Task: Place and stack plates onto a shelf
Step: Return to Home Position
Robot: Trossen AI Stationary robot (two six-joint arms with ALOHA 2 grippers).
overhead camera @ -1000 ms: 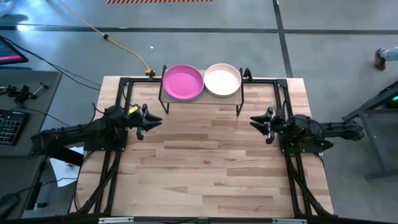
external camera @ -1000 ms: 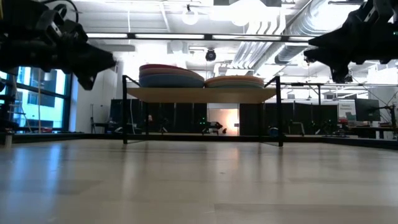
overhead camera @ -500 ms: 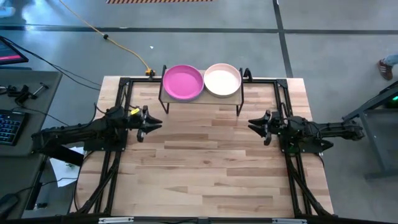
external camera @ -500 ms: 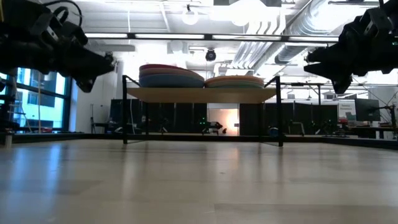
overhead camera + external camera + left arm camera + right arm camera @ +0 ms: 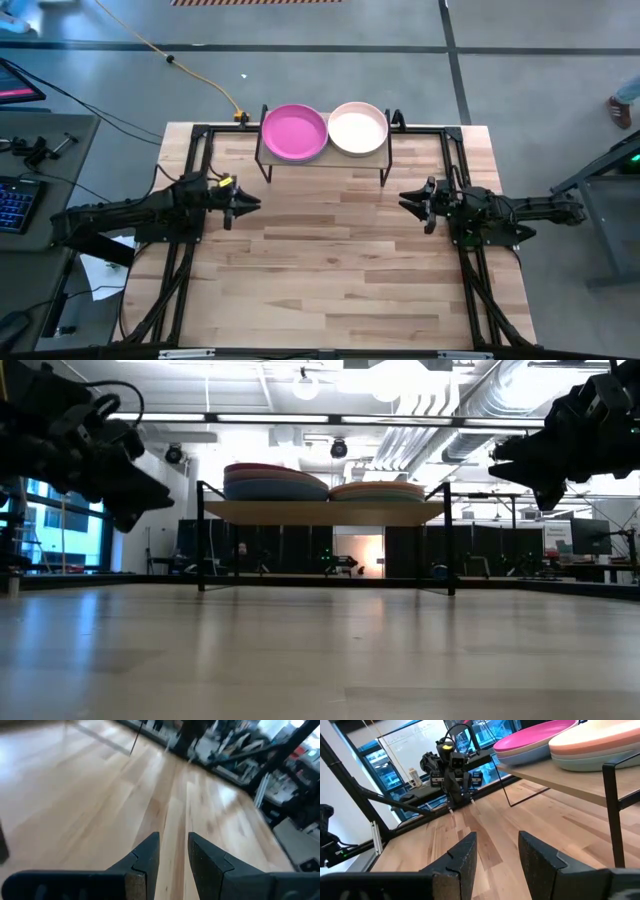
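Two stacks of plates sit on the shelf (image 5: 322, 160) at the table's far edge. A magenta plate (image 5: 294, 131) tops the left stack and a cream plate (image 5: 357, 128) tops the right one. In the low view both stacks (image 5: 275, 482) rest on the light-wood top (image 5: 325, 512). My left gripper (image 5: 250, 203) hovers over the table's left side, open and tipped downward, with nothing between its fingers (image 5: 172, 855). My right gripper (image 5: 408, 198) hovers over the right side, open and level, also with nothing in it (image 5: 497, 850).
A black metal frame (image 5: 195, 140) runs along the table's edges and carries both arms. Bare wooden tabletop (image 5: 330, 260) lies between the grippers and toward the near edge. A desk with a keyboard (image 5: 12, 200) stands off the table's left.
My left gripper has tipped its fingers downward toward the table and stays open. The plates and the shelf have not moved.
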